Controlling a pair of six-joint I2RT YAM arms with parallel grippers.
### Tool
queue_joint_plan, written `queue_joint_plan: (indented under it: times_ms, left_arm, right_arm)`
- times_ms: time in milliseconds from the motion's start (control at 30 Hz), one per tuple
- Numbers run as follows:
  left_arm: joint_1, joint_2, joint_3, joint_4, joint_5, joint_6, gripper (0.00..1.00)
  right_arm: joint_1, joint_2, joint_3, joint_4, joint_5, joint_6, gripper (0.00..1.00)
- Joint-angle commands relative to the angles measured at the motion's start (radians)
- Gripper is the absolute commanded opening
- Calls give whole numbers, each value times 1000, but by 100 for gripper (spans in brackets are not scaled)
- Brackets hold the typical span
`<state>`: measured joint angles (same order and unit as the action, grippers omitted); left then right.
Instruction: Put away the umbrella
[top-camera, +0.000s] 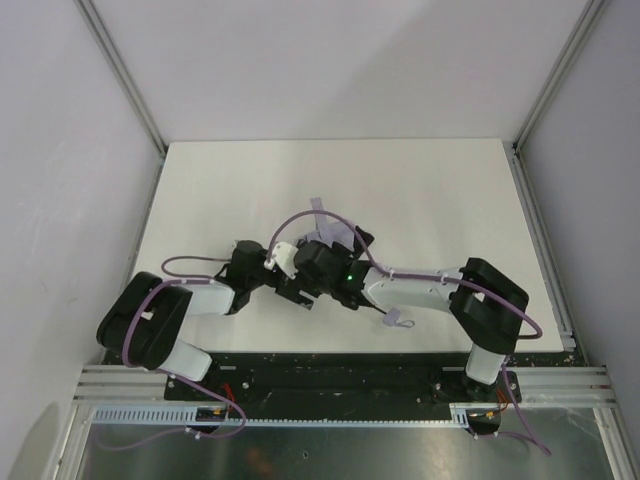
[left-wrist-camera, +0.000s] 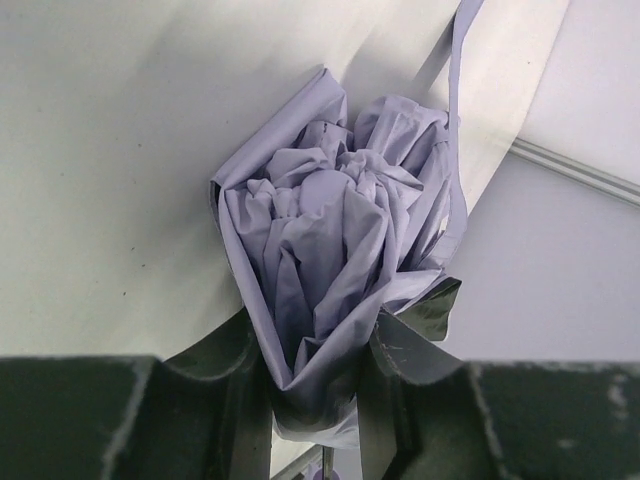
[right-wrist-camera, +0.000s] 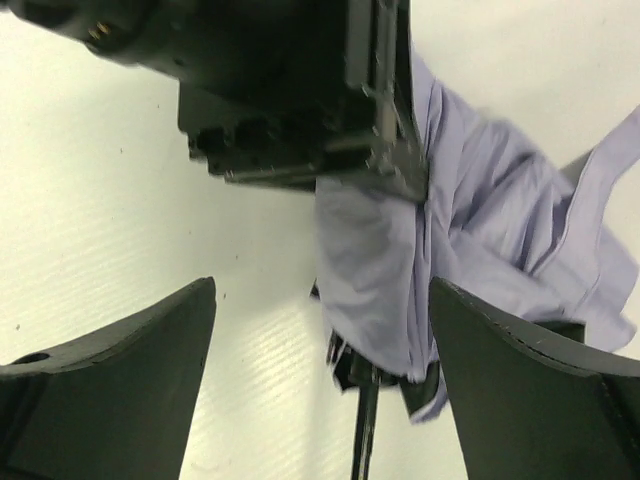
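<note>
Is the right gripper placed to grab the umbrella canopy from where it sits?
Probably yes. The right gripper is open with the umbrella fabric sitting between its fingers. The left gripper, clamped on the same bundle, crowds it closely, so room looks tight.

White matte table (top-camera: 420, 190), faint dark specks on surface; umbrella (top-camera: 335, 232) bunched near its centre, contact with the surface unclear.

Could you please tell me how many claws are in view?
2. The left claw grips the umbrella by its fabric; the right claw stands open beside it, fabric between its fingers.
</note>
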<state>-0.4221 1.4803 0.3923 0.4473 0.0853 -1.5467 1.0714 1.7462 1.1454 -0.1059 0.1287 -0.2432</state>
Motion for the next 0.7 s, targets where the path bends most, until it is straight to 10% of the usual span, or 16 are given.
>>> queue_joint_plan:
  times_ms: [0,300,533,667]
  left_arm:
    - [9,-10,-13,-161,55,-10,0]
    - [22,-29,3,-267,87,-21,0]
    - [23,-82,47,-344,42,18,2]
    - [26,-144,64,-365,-7,59,34]
  right_arm:
    - [25,65,0,173,127,-140,89]
    - [8,230,0,191,252,-155,80]
    - [-2,248,-2,120,198,-83,15]
    - [-51,230,-11,46,6,-10,1]
